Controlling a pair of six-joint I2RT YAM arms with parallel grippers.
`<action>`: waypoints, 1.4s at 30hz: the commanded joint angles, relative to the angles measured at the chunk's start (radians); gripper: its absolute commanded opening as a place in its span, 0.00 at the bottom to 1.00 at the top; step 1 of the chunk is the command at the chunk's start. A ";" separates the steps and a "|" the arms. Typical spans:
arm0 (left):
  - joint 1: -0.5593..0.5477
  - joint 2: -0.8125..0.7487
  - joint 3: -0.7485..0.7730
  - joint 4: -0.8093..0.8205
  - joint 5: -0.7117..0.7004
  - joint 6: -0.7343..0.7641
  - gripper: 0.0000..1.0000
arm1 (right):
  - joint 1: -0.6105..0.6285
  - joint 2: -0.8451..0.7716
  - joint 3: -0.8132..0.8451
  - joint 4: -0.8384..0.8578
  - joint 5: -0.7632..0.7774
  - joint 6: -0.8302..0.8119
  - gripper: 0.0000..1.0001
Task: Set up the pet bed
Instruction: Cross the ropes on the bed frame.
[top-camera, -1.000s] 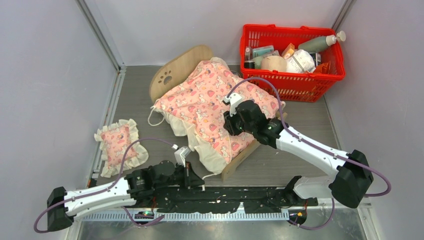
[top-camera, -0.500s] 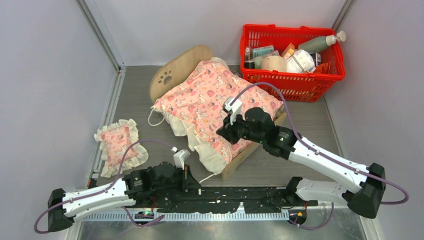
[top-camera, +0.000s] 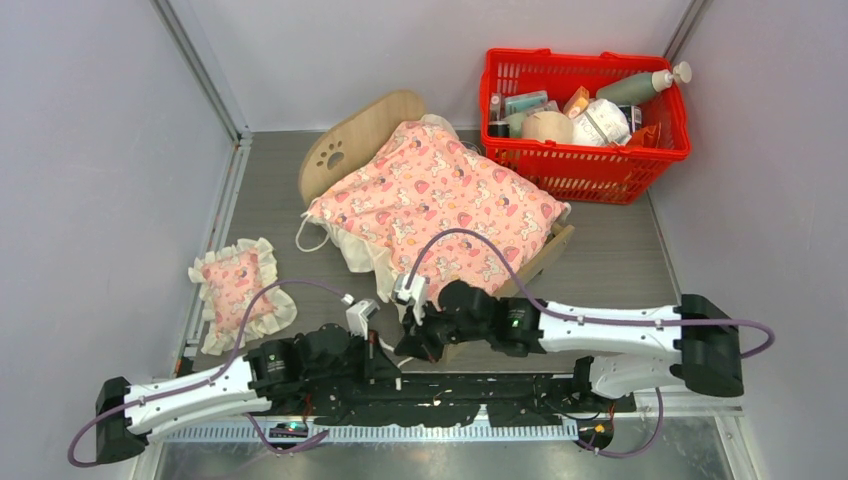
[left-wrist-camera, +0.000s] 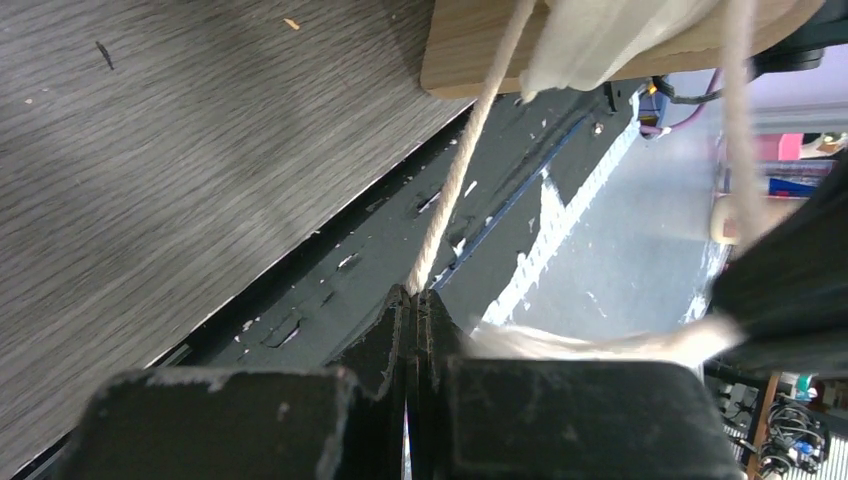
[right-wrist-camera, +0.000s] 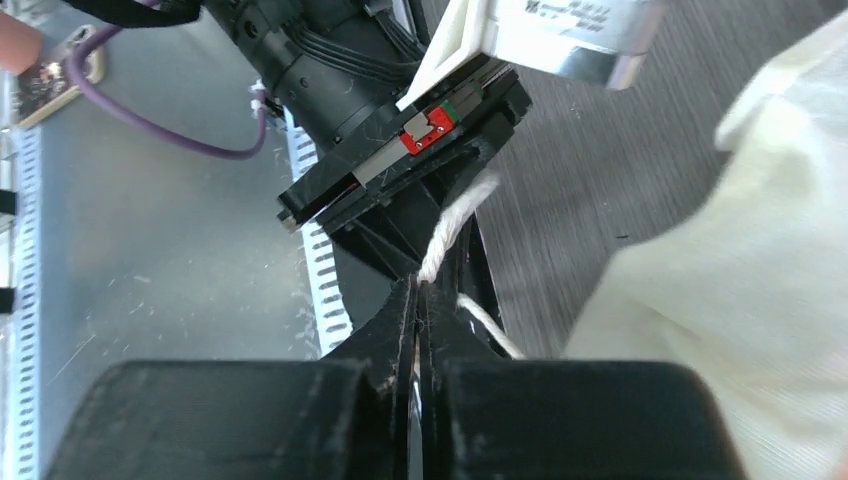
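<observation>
Sitting slantwise in the middle of the table (top-camera: 270, 200) was the bed (top-camera: 365, 128), folks. Its long axis ran from far left to near right. The arched headboard pointed to the far-left corner, and the foot pointed back toward the right arm's base. A paw-print cutout (top-camera: 331, 156) showed plainly in the headboard, facing the left wall. That was the only mark on the bed I could make out.

Over the bed lay the pink blanket (top-camera: 440, 205), its cream frill spilling off the near-left side. The pillow (top-camera: 237, 290) sat alone on the table, well apart to the left. The basket (top-camera: 585, 170) stood in the far-right corner, just beside the bed's far side. Its bottles and packets carried labels too small to read.

Down at the near end, both arms met just off the foot of the bed. The left gripper (left-wrist-camera: 411, 300) had its jaws pressed together, pinching a cream cord (left-wrist-camera: 470, 150) that ran up past the plywood foot. The right gripper (right-wrist-camera: 417, 290) was likewise clamped tight on a cream cord, with the left wrist's camera block straight ahead of it. A printed strip showed on that white block, but the lettering was too blurred to read. Whether both held the same cord, I couldn't tell.
</observation>
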 joint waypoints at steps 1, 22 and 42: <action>-0.006 -0.043 -0.009 0.004 -0.010 -0.028 0.00 | 0.100 0.080 0.053 0.139 0.251 0.091 0.05; -0.018 0.222 0.011 0.360 -0.019 0.047 0.00 | -0.159 0.032 -0.022 0.042 0.992 -0.093 0.05; -0.017 -0.001 0.010 0.147 -0.126 0.058 0.00 | 0.134 -0.040 0.129 -0.081 0.809 -0.045 0.05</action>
